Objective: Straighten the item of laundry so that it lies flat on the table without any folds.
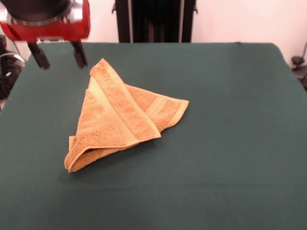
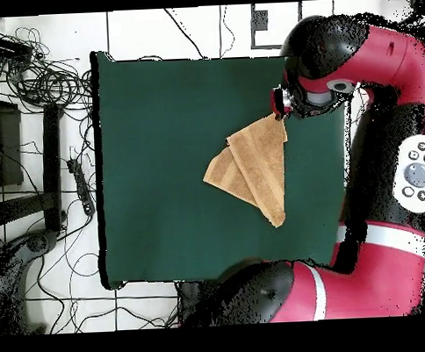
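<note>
The item of laundry [image 1: 120, 120] is an orange-tan towel, folded over itself into a rough triangle on the dark green table [image 1: 230, 143]. One ribbed band runs along the top flap, and a corner points toward the far left. My gripper [image 1: 58, 55] hangs open above the table's far left, just left of that towel corner, with nothing between its dark fingers [image 1: 79, 54]. In the overhead view the towel [image 2: 255, 168] lies right of the table's [image 2: 163, 168] centre, and the arm's head [image 2: 313, 73] covers the gripper beside the towel's upper corner.
The red and black arm [image 2: 387, 158] runs along the table's right side in the overhead view. Cables and dark equipment [image 2: 38, 129] lie on the floor to the left of the table. A dark stand [image 1: 156, 21] rises behind the far edge.
</note>
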